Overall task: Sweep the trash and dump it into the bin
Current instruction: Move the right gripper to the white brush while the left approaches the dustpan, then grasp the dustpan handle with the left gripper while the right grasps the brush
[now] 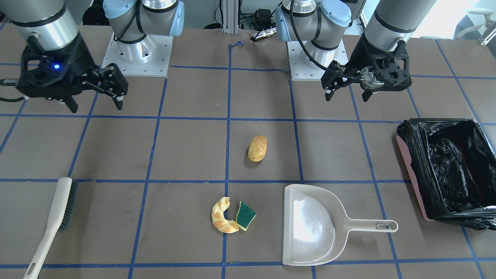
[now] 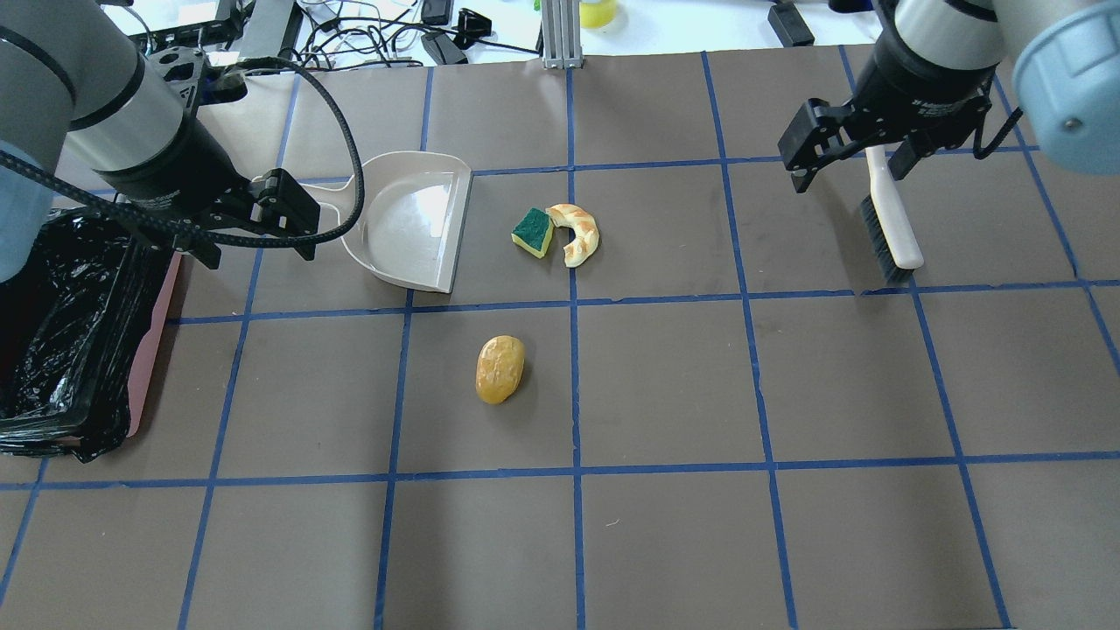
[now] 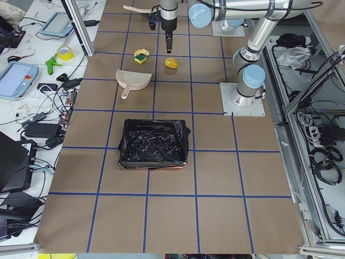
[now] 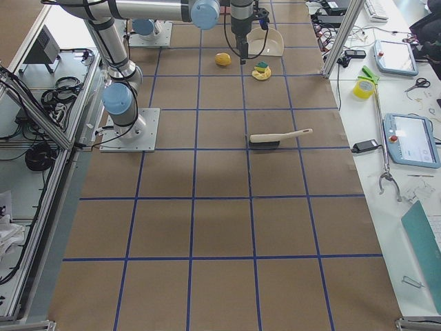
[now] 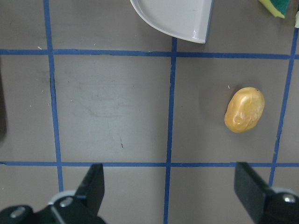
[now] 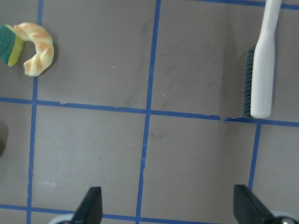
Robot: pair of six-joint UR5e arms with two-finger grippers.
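The trash lies on the brown table: a golden-brown bread roll point(image 1: 257, 148) point(image 2: 500, 368) point(image 5: 244, 109), a tan croissant point(image 1: 223, 216) point(image 2: 577, 232) point(image 6: 37, 46), and a green-and-yellow sponge piece point(image 1: 245, 215) point(image 2: 532, 233) touching the croissant. The pink bin point(image 1: 416, 182) point(image 2: 153, 341), lined with a black bag, stands at the table's left end. My left gripper point(image 1: 347, 93) point(image 2: 260, 254) hovers open and empty between the bin and the dustpan. My right gripper point(image 1: 95, 102) point(image 2: 849, 175) hovers open and empty nearer to me than the brush.
A beige dustpan point(image 1: 310, 224) point(image 2: 411, 223) lies next to the sponge, with its handle toward the bin. A beige brush point(image 1: 54, 221) point(image 2: 888, 214) point(image 6: 261, 79) with dark bristles lies at the far right. Blue tape lines grid the table.
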